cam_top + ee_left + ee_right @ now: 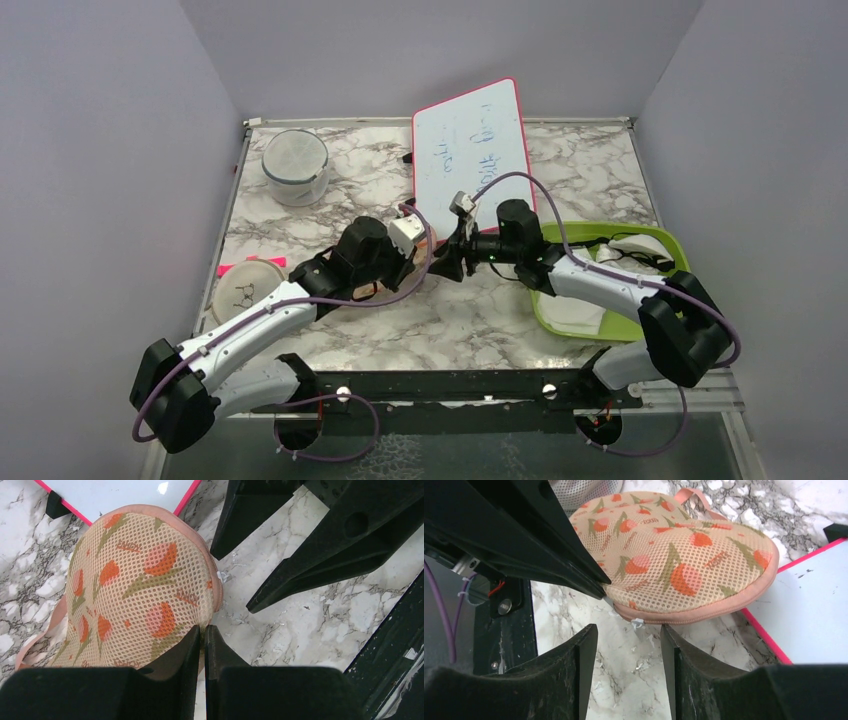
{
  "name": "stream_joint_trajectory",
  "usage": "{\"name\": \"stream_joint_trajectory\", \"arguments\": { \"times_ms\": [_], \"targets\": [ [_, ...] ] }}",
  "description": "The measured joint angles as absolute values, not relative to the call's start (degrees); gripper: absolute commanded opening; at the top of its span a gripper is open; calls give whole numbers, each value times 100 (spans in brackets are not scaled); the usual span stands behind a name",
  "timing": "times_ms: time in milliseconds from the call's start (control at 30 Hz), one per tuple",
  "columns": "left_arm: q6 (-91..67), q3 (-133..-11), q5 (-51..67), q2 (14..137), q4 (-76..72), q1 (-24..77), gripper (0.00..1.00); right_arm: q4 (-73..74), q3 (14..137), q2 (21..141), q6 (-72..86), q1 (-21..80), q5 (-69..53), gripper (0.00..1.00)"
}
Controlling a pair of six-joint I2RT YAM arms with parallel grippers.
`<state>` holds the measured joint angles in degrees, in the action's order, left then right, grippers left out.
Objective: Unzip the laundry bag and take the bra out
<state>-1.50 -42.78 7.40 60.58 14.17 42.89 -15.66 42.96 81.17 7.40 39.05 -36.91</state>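
The laundry bag (140, 590) is held up off the marble table (470, 320) by its edge, its rounded end right up against the near corner of the whiteboard (470, 150), and both arms crowd in over it. In the top view it is almost wholly hidden under the left wrist. The zip along the pink rim that shows looks closed, and a small pale zip pull (637, 623) sticks out from the edge on the side away from the whiteboard. The left gripper (204, 632) sits at that same rim, its jaws pinched together with only a sliver between them and the mesh edge caught at their tips. The right gripper (629, 640) faces it from the other side. Its jaws stand moderately apart and hold nothing, hanging just short of the zip pull over bare marble, well clear of the table. Out from there, a round white mesh cylinder (295, 165) stands well off the whiteboard's left-arm side. A flat round white pouch (245, 290) lies nearer the arm bases on that same side. A green tray (680, 250) with white cloth and black straps in it sits off the whiteboard's right-arm side, partly under the right arm.
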Motion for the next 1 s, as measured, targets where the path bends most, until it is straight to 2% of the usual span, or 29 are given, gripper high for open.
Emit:
{"name": "stream_joint_trajectory", "arguments": {
  "times_ms": [500, 567, 700, 800, 1000],
  "targets": [
    [-49, -4261, 657, 6051, 1417, 4375, 0, -2689, 3708, 8412, 727, 3905, -3559, 39],
    [-47, -4261, 642, 6051, 1420, 4401, 0, -2783, 3704, 8438, 744, 3905, -3551, 33],
    [-47, -4261, 615, 6051, 1420, 4438, 0, -2963, 3704, 8545, 792, 3905, -3540, 29],
    [-47, -4261, 600, 6051, 1417, 4445, 0, -2982, 3706, 8667, 840, 3905, -3540, 21],
    [-47, -4261, 543, 6051, 1415, 4488, 0, -2982, 3710, 8709, 961, 3905, -3505, 12]
  ]
}}
